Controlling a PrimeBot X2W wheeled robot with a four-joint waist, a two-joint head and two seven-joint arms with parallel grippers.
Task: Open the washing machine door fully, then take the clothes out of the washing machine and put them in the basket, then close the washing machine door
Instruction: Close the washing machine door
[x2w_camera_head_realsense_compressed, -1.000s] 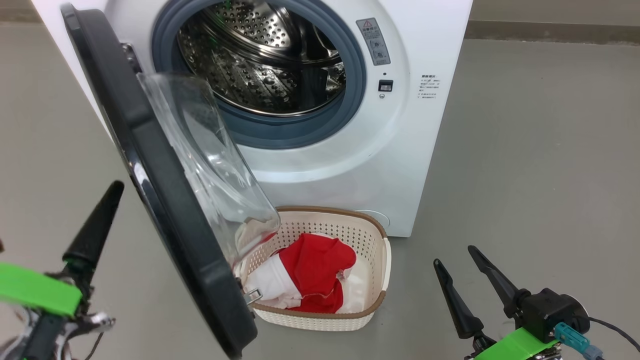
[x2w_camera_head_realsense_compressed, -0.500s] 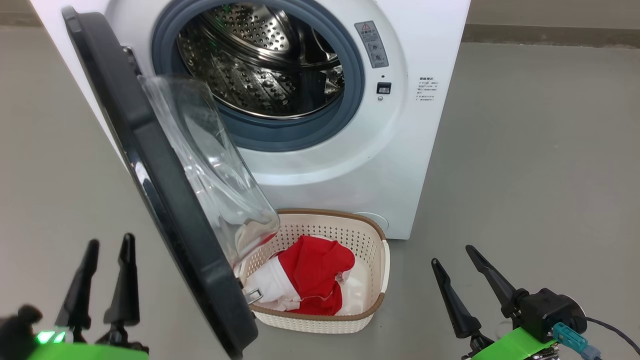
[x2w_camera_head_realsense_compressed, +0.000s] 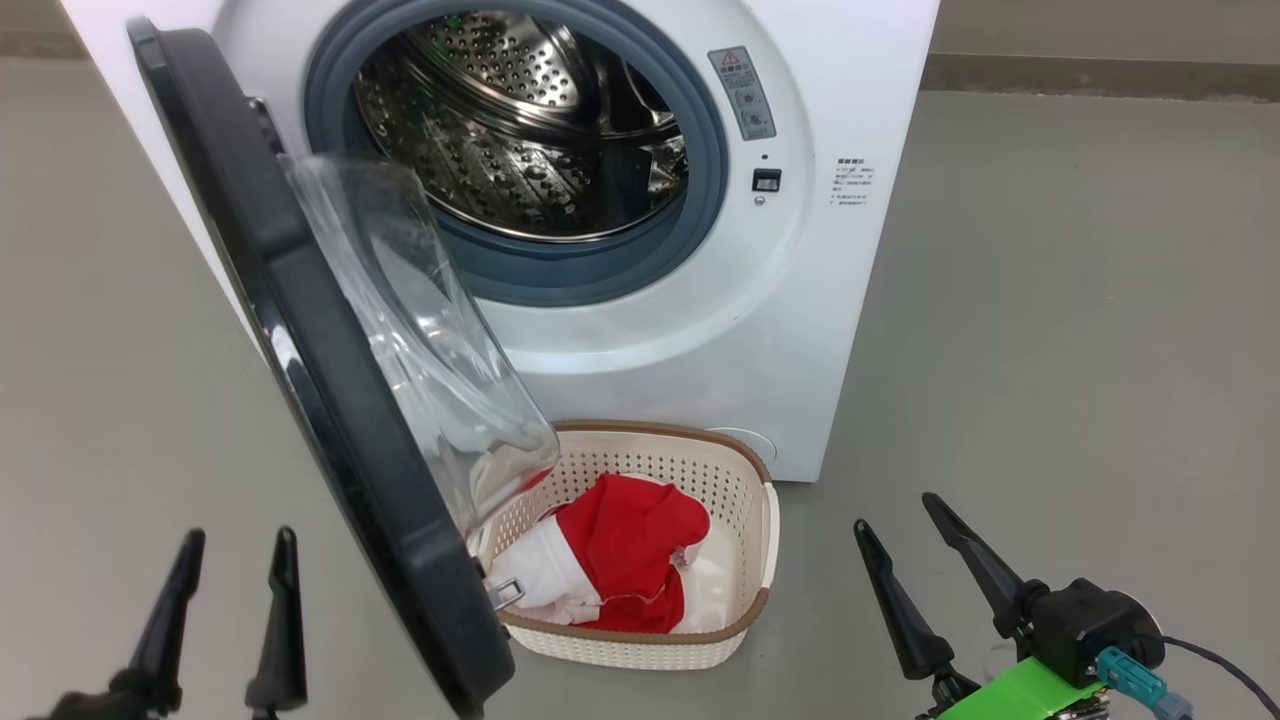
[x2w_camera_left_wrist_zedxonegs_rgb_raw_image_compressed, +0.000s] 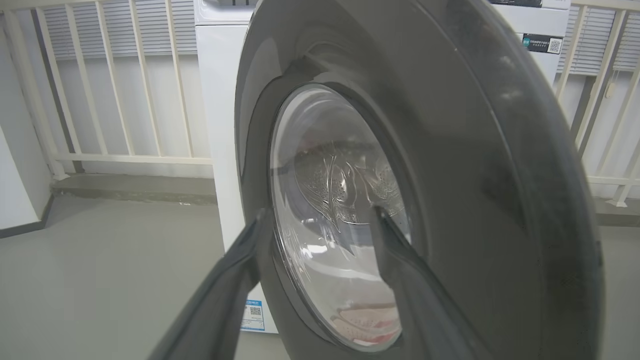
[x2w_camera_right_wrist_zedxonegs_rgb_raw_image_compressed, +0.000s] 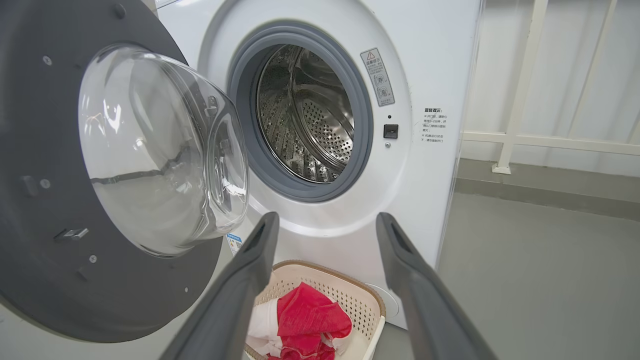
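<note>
Your washing machine door (x2w_camera_head_realsense_compressed: 320, 380) stands swung out on its left-hand hinge, nearly edge-on to the head camera. Its black rim runs from the machine's upper left down toward the bottom of that view, and its clear glass bowl (x2w_camera_head_realsense_compressed: 420, 340) bulges toward the opening. The clothes (x2w_camera_head_realsense_compressed: 625, 550), red with white panels, lie bunched in the basket (x2w_camera_head_realsense_compressed: 640, 650). The basket sits on the grey floor (x2w_camera_head_realsense_compressed: 1050, 350), right at the foot of the washing machine (x2w_camera_head_realsense_compressed: 760, 330). In the head view the door's lower edge and the bowl overlap the basket's left end; you cannot tell from here whether they touch. Inside the grey gasket (x2w_camera_head_realsense_compressed: 590, 270), the perforated steel drum (x2w_camera_head_realsense_compressed: 520, 130) shows its shiny wall.

Your left gripper (x2w_camera_head_realsense_compressed: 238, 545) is at the lower left of the head view, on the outer side of the door, near it but apart. Its fingers are spread wide and hold nothing. Its wrist camera looks onto the door's glossy outer face, with the two fingers framing the round window.

Your right gripper (x2w_camera_head_realsense_compressed: 895, 512) is at the lower right, to the right of the basket and apart from it. Its fingers are also spread wide and empty. In its wrist view they point at the machine's front, with the basket and the red clothes low between them. A white railing (x2w_camera_right_wrist_zedxonegs_rgb_raw_image_compressed: 517, 100) runs along the wall to the right of the machine.
</note>
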